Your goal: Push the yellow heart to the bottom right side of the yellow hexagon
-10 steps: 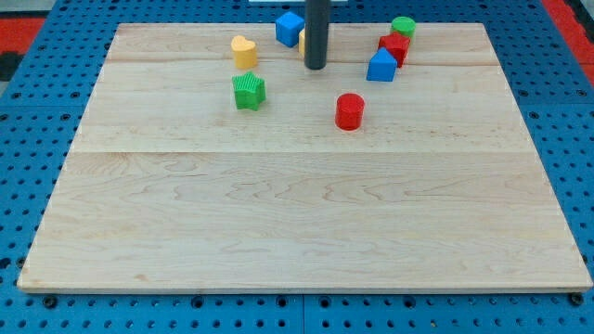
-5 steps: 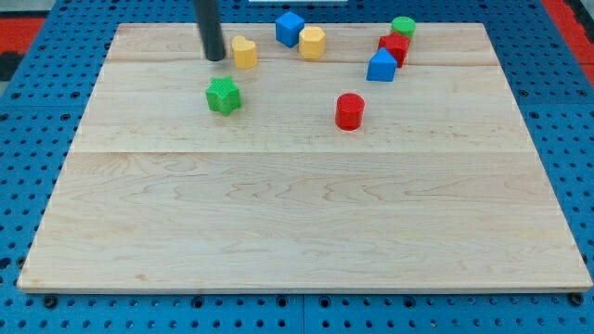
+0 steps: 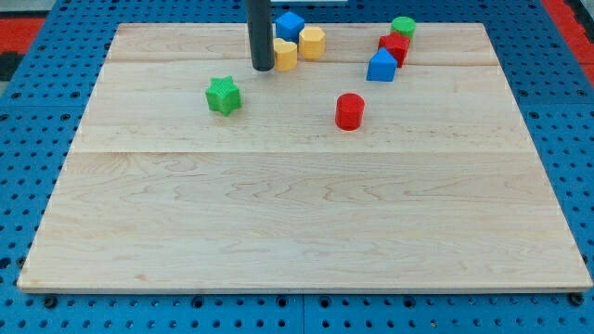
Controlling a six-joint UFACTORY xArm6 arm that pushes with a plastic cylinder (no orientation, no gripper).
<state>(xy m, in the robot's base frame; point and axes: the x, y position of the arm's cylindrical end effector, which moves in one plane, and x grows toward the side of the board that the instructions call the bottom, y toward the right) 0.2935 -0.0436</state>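
Observation:
The yellow heart (image 3: pixel 285 55) lies near the view's top, just left of and slightly below the yellow hexagon (image 3: pixel 312 43), close to touching it. My tip (image 3: pixel 262 67) stands against the heart's left side; the dark rod hides the heart's left edge. A blue cube (image 3: pixel 290 25) sits just above the heart and left of the hexagon.
A green star (image 3: pixel 223 96) lies below-left of my tip. A red cylinder (image 3: pixel 349 110) stands right of centre. At the top right cluster a blue block (image 3: pixel 380 66), a red block (image 3: pixel 394 45) and a green cylinder (image 3: pixel 403 27). All rest on the wooden board (image 3: pixel 306 223).
My tip moved right from the heart's left and pushed the yellow heart rightward toward the hexagon. Earlier the green star had shifted left.

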